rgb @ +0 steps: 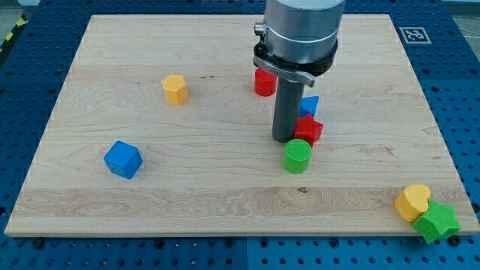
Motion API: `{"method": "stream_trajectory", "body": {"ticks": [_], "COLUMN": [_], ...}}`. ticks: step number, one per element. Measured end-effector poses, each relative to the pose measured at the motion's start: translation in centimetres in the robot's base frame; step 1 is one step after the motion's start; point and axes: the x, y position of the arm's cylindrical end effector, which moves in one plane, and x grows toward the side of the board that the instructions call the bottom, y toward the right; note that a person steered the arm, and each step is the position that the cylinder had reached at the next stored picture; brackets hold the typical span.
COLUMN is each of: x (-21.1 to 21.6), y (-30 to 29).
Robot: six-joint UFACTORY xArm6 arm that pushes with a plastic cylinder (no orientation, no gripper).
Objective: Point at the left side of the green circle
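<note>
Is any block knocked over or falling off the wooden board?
Nothing is broken or tipped. The one odd spot is the view's bottom right corner: the green star and the yellow heart sit right at the board's edge, and the star seems to hang over it slightly. My tip is just above and left of the green circle.

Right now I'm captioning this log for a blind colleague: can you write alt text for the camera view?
My tip rests on a wooden board, just above and left of the green circle, with a red star and a blue block to its right. Elsewhere lie a red cylinder, yellow hexagon, blue cube, yellow heart and green star.
</note>
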Motion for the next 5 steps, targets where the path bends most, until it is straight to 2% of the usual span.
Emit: {"method": "stream_trajectory", "body": {"ticks": [2, 3, 4, 5], "x": [0.0, 0.4, 2.7, 5.6], "y": [-0.1, -3.4, -6.2, -6.2]}}
